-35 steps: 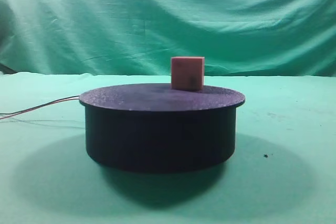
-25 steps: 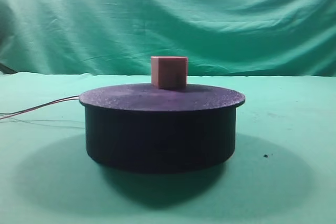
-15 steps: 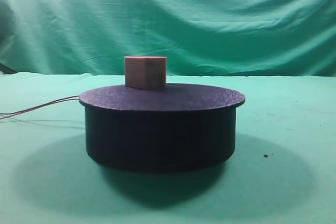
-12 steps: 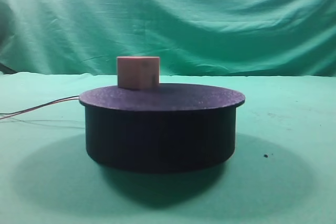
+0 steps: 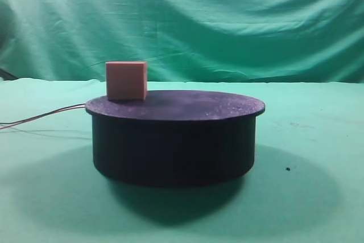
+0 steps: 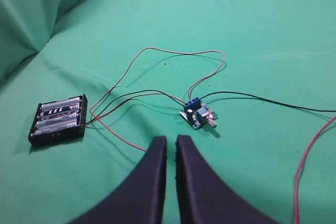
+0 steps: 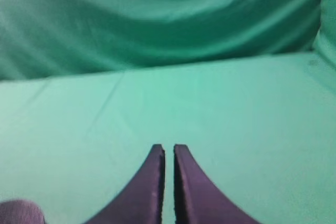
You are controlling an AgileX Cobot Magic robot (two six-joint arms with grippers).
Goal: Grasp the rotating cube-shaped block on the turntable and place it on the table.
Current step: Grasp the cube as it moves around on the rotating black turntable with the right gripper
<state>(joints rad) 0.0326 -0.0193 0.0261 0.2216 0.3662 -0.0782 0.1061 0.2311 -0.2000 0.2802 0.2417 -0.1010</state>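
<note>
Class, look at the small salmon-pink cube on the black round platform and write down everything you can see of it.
The small salmon-pink cube has plain matte faces with no markings and crisp edges. It sits upright and flat on the speckled dark top of the low black cylindrical turntable, close to its left edge in the exterior view. One broad lit face and a narrow shaded face on the right show. Only the platform touches it; no gripper is near it.

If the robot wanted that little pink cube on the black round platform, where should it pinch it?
Probably from above, closing on two opposite flat side faces of the small salmon-pink cube. It sits upright near the left edge of the black round turntable, its top and sides unobstructed; a low sideways approach might hit the platform's rim.
</note>
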